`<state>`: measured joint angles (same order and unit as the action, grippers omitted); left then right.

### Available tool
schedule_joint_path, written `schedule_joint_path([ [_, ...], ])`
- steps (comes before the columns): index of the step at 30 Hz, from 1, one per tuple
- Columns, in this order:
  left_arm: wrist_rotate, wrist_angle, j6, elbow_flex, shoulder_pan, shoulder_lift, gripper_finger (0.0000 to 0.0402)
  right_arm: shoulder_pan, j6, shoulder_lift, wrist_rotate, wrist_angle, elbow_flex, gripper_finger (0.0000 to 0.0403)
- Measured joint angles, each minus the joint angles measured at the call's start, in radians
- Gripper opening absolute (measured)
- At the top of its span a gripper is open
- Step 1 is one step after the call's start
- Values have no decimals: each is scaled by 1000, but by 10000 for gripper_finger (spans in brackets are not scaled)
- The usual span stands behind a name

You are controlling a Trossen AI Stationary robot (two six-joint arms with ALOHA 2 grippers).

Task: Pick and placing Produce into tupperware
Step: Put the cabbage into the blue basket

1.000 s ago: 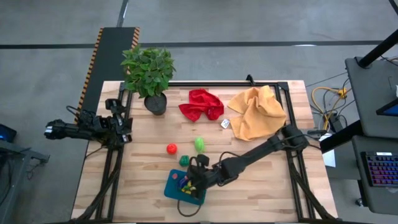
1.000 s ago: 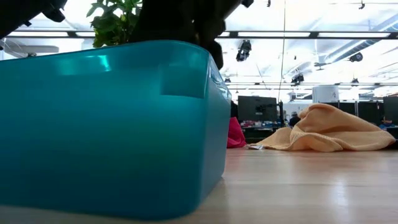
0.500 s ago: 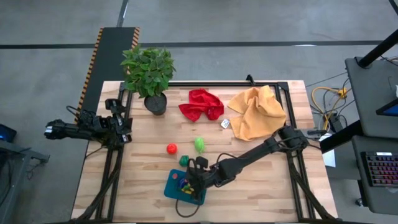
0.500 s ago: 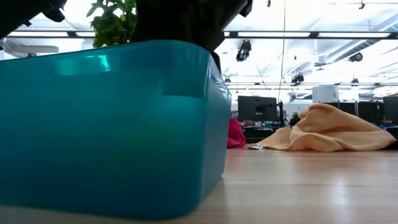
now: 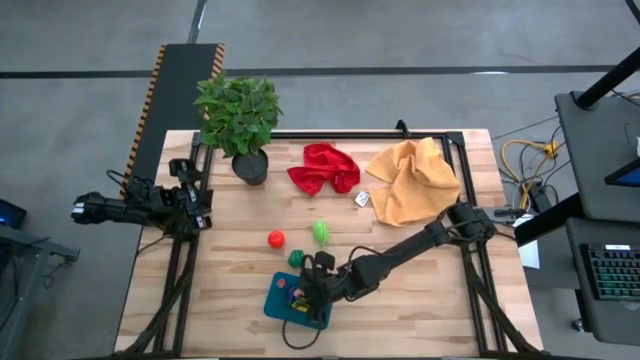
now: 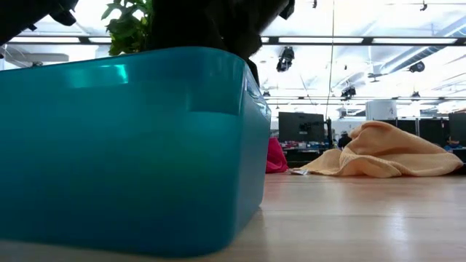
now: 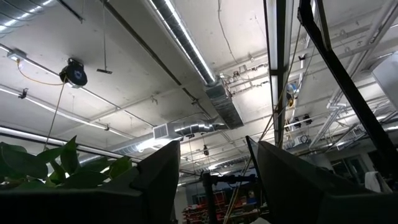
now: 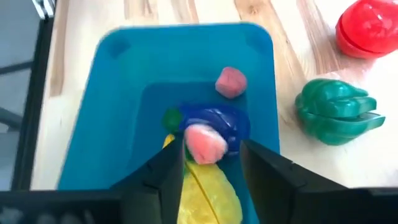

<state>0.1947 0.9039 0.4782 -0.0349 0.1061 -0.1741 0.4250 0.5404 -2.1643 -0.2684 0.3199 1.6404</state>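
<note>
The tupperware (image 5: pixel 297 300) stood at the counter's (image 5: pixel 430 290) near edge with several produce pieces (image 8: pixel 205 140) inside. Three more pieces (image 5: pixel 297 257) lay just behind it. The plant (image 5: pixel 238 115) and two cloths (image 5: pixel 412 180) lay further back.

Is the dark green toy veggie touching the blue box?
Apart. In the right wrist view, the dark green ridged toy vegetable sits on the wooden table beside the teal plastic container, with a strip of bare wood between them.

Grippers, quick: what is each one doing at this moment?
Left gripper: open, empty, parked over the table's left side.
Right gripper: open over the tupperware, a pink piece between its fingers.
</note>
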Motion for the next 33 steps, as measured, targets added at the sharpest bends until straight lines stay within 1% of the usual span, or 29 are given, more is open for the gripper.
schedule_joint_path([
  [2,0,0,0,0,0,0,199,-6,0,0,-15,0,17,162],
  [4,0,0,0,0,0,0,199,-15,-37,8,-30,-2,37,179],
  [6,0,0,0,0,0,0,199,-21,-87,17,-78,3,63,197],
  [8,0,0,0,0,0,0,199,-26,-140,31,-158,28,89,217],
  [12,0,0,0,0,0,0,199,-34,-160,67,-393,118,121,265],
  [13,0,-1,0,0,0,0,199,-37,-158,73,-439,151,123,278],
  [15,0,-1,0,0,0,0,199,-44,-148,86,-493,221,124,303],
  [18,0,-1,0,0,0,0,199,-62,-108,105,-499,310,123,341],
  [20,0,-1,0,0,0,0,199,-77,-53,116,-497,376,123,363],
  [22,0,-1,0,0,0,0,199,-96,22,118,-495,446,121,377],
  [24,0,-1,0,0,0,0,199,-120,103,115,-492,496,116,382],
  [27,0,-1,0,0,0,0,199,-153,217,108,-481,505,106,384],
  [30,0,0,0,0,0,0,199,-179,294,92,-414,506,105,384],
  [33,0,0,0,0,0,0,199,-200,334,73,-361,518,104,384],
])
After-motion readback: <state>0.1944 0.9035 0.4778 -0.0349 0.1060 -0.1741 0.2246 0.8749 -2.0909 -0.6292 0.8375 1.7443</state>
